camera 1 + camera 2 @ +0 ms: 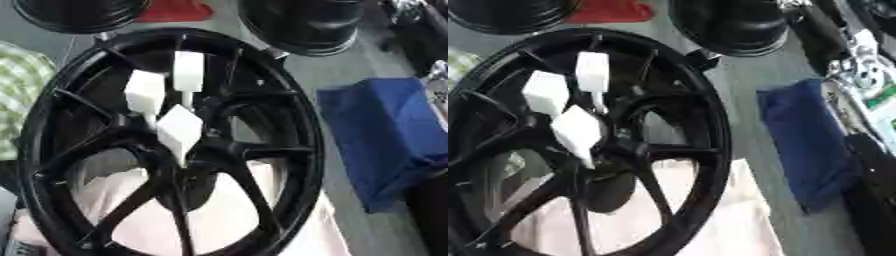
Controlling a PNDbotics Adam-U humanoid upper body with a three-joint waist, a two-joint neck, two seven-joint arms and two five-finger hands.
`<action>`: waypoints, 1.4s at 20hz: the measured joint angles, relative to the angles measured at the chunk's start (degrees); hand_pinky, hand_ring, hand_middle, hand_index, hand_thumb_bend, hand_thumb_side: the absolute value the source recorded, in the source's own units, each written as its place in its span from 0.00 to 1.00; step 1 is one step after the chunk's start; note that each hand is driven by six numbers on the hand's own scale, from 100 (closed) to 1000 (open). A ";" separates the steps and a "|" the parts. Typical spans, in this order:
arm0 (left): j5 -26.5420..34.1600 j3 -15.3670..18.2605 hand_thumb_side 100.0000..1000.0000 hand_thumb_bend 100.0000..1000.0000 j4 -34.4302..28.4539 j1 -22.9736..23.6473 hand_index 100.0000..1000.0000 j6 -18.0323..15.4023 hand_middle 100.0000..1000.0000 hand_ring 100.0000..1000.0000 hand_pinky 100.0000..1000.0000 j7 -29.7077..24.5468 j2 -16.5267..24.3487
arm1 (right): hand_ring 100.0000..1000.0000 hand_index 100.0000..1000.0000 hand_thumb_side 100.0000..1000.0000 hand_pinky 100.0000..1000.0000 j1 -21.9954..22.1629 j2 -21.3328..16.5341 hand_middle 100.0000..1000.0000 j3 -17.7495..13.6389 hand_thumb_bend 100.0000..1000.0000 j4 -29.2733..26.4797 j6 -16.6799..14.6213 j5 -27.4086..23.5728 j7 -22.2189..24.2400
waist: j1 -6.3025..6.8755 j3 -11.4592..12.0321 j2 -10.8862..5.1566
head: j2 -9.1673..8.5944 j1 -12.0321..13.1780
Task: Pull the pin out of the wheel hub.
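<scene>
A large black spoked wheel (289, 125) stands tilted in front of me, filling the left and middle of both views. Three white pins with blocky heads stick out around its hub (210, 145): one at the top (187, 70), one to its left (144, 92), and one lower and nearest me (179, 131). No hand touches any of them. My right arm (852, 67), black with silver joints, runs down the right edge of the right eye view. Its dark lower end (875, 195) is at the border and I cannot make out the hand. My left hand shows nowhere.
Pale pinkish cloth (219, 215) lies under and behind the wheel. A folded blue cloth (385, 130) lies to its right on the grey floor. Two more black wheels (302, 25) (79, 15) and a red thing (175, 10) are at the back. Green-checked fabric (17, 95) is at the left edge.
</scene>
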 measured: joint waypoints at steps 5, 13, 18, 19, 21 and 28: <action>-2.76 -2.30 0.51 0.30 -0.01 -3.47 0.75 0.19 0.59 0.59 0.77 -5.90 -2.03 | 0.78 0.65 0.49 0.99 -0.20 -0.01 0.42 0.02 0.00 0.00 0.17 0.00 0.18 | 0.07 -0.20 0.09 | -0.01 0.02; -3.26 -3.21 0.52 0.31 0.39 -4.96 0.75 0.84 0.60 0.60 0.78 -6.94 -3.40 | 0.78 0.65 0.49 0.99 -0.30 -0.01 0.42 0.02 0.00 0.00 0.25 0.00 0.25 | 0.29 -0.10 0.26 | -0.01 -0.20; -3.92 -4.88 0.54 0.40 0.35 -7.15 0.79 0.73 0.67 0.67 0.80 -7.98 -4.72 | 0.78 0.65 0.50 0.99 -0.84 -0.01 0.42 0.35 0.00 0.00 0.48 0.00 0.55 | 0.57 -1.70 0.81 | -0.94 0.01; -4.37 -5.88 0.54 0.41 0.41 -8.09 0.80 0.87 0.68 0.68 0.80 -8.57 -5.55 | 0.78 0.65 0.50 0.99 -0.93 -0.01 0.42 0.41 0.00 0.00 0.58 0.00 0.66 | 0.79 -1.97 0.88 | -1.17 0.03; -5.42 -8.11 0.53 0.41 1.22 -9.99 0.81 1.18 0.68 0.69 0.81 -9.96 -7.24 | 0.78 0.65 0.49 0.99 -1.01 -0.01 0.42 0.45 0.00 0.00 0.73 0.00 0.82 | 1.07 -2.12 0.88 | -1.78 0.00; -9.41 -14.99 0.51 0.48 8.47 -15.96 0.82 0.47 0.67 0.67 0.80 -15.67 -14.71 | 0.78 0.65 0.48 0.99 -1.35 0.03 0.42 0.76 0.00 0.00 1.01 -0.04 1.20 | 0.63 -2.53 0.86 | -2.14 -0.61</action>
